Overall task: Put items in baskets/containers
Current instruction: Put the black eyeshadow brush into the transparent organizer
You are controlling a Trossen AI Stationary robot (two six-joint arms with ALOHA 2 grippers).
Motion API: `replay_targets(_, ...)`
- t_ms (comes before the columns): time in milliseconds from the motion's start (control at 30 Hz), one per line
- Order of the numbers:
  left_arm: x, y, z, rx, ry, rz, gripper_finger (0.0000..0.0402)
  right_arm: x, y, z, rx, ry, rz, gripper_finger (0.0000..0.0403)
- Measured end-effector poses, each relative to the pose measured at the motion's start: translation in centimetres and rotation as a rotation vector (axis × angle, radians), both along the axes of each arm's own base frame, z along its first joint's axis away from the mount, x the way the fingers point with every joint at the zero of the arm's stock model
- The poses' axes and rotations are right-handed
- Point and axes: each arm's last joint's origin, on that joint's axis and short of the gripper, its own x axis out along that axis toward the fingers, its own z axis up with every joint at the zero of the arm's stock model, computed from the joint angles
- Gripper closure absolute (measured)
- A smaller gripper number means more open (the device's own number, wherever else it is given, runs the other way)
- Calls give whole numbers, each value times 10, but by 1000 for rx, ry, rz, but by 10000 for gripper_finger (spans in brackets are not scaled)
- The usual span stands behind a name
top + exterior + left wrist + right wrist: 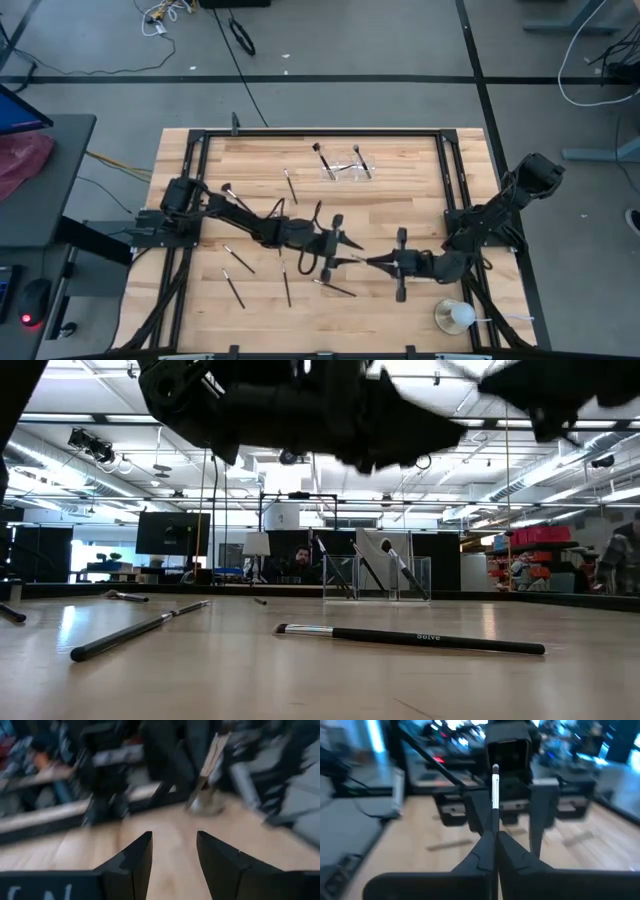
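My right gripper (495,839) hangs over the table's middle, near the front, shut on a thin makeup brush (495,787). Facing it from the left, my left gripper (174,842) stands open with nothing between its fingers (350,248). Several other brushes lie flat on the wood, among them one at the front left (238,260), one below the grippers (335,288) and one further back (290,185). The clear organizer (350,165) stands at the far middle with brushes leaning in it (375,575). My right gripper pinches the brush's dark handle (494,822) between its two fingertips. The fingers come about level from the table's right, and the brush runs along them. Its silver-collared end sticks out ahead toward the left arm. The brush is clear of the table.
A white ball on a clear round base (455,315) stands at the front right corner. A black metal frame (320,132) runs round the tabletop. In the low view one long brush (410,638) and another (140,630) lie close to the front edge.
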Motion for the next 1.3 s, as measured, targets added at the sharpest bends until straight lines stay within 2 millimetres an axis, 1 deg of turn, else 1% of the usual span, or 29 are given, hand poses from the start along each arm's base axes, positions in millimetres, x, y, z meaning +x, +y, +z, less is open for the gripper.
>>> replay_targets(67,-1,-6,8,5,-81,-61,241,1,2,5,-18,-33,41,397)
replay_targets(167,-4,-15,18,18,-194,-125,241,1,2,7,-39,-52,56,398)
replay_targets(267,-6,-21,25,12,-273,-130,241,1,2,8,-39,-52,61,398)
replay_targets(367,-8,-24,28,3,-296,-92,242,1,2,8,-40,-52,56,398)
replay_targets(467,-7,-23,28,-4,-288,-78,254,1,2,8,-40,-52,56,398)
replay_targets(600,-7,-22,28,-16,-284,-76,296,1,2,8,-40,-52,55,398)
replay_targets(767,-6,-22,26,-27,-260,-74,377,1,1,5,-31,-29,53,392)
replay_targets(800,-6,-21,25,-34,-246,-73,384,1,1,3,-27,-15,50,387)
replay_targets(900,-5,-19,20,-63,-182,-48,382,0,-1,-4,-13,34,13,366)
replay_targets(1000,-5,-14,17,-86,-79,-1,383,-2,-5,-8,28,81,-31,331)
replay_targets(1133,-6,0,16,-148,57,60,385,-1,-14,-14,107,157,-51,275)
replay_targets(1233,-5,12,14,-197,113,108,382,6,-23,-18,140,211,-28,235)
replay_targets(1300,-5,19,13,-217,137,131,380,12,-29,-21,150,231,-29,217)
